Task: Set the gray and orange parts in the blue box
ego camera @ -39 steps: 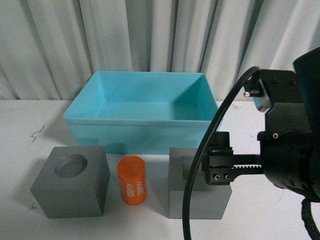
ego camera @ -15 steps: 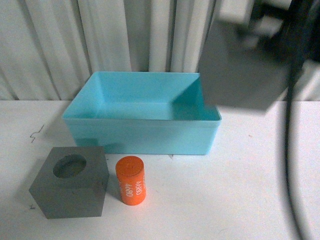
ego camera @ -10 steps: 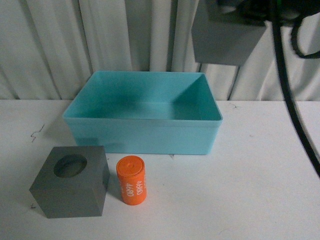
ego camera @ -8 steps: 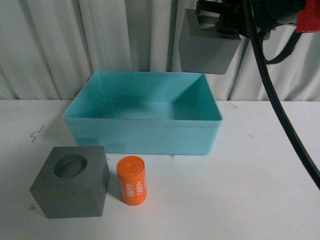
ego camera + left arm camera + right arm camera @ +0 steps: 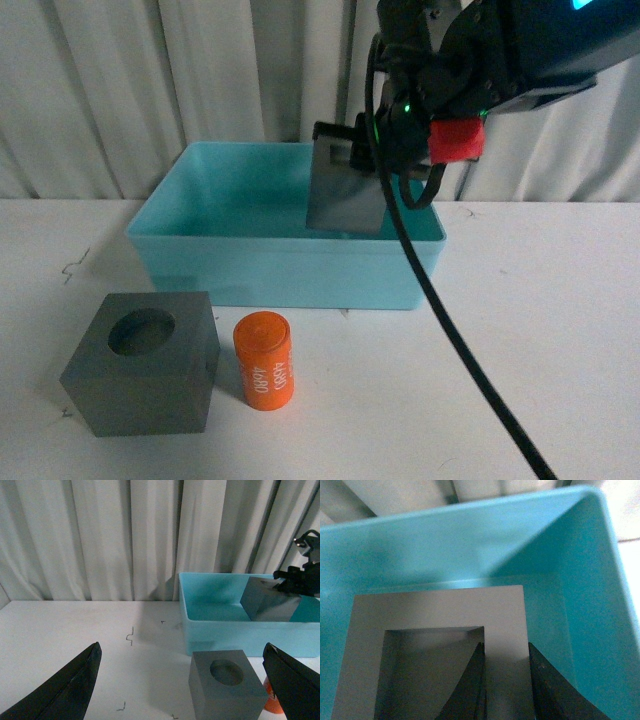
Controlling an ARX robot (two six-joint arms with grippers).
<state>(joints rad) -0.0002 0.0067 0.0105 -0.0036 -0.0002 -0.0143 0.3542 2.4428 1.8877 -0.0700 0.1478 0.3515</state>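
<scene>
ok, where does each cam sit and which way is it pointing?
Front: on the body, facing the curtain across the table; right arm shows, holding the square-recess cube at the blue box mouth.
Left wrist: low over the table, facing curtain and box; its open jaws at the frame edges.
Right wrist: looking down into the box; its jaws shut on the cube's wall.
All three share box and cube.

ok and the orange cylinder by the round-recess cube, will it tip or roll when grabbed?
The orange cylinder stands upright on its flat end, taller than wide, so a sideways nudge could probably tip it. Once down, its round side would likely let it roll on the table. It looks rigid and smooth, so a grip may slip.
</scene>
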